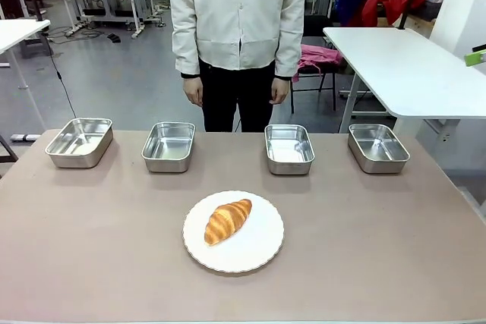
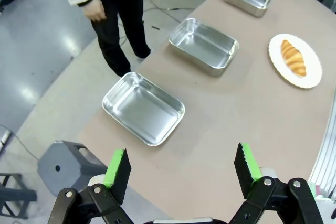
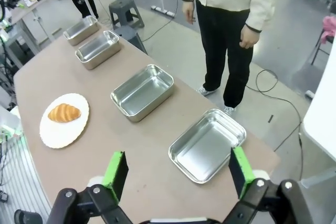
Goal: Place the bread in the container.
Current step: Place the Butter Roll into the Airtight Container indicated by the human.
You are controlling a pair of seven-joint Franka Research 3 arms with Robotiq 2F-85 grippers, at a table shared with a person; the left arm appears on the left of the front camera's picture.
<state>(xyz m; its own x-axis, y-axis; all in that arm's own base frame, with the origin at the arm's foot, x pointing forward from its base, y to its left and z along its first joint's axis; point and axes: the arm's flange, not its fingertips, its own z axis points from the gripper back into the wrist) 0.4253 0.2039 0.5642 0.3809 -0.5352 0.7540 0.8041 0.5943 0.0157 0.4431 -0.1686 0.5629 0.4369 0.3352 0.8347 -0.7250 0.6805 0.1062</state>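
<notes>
Matte brown surface (image 1: 380, 248) carries four shallow rectangular stainless-steel trays (image 1: 168, 147), round-cornered, in a far row. Ridged golden-brown croissant (image 1: 228, 221) lies on a round white plate (image 1: 260, 252) nearer the robot, apart from every tray. Left claw (image 2: 181, 151) and right claw (image 3: 177, 153) gape wide, empty.

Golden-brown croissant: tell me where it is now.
In the front view the golden-brown croissant lies on the round white plate near the middle of the table, on the robot's side of the gap between the left-middle stainless-steel tray and the right-middle tray.
</notes>
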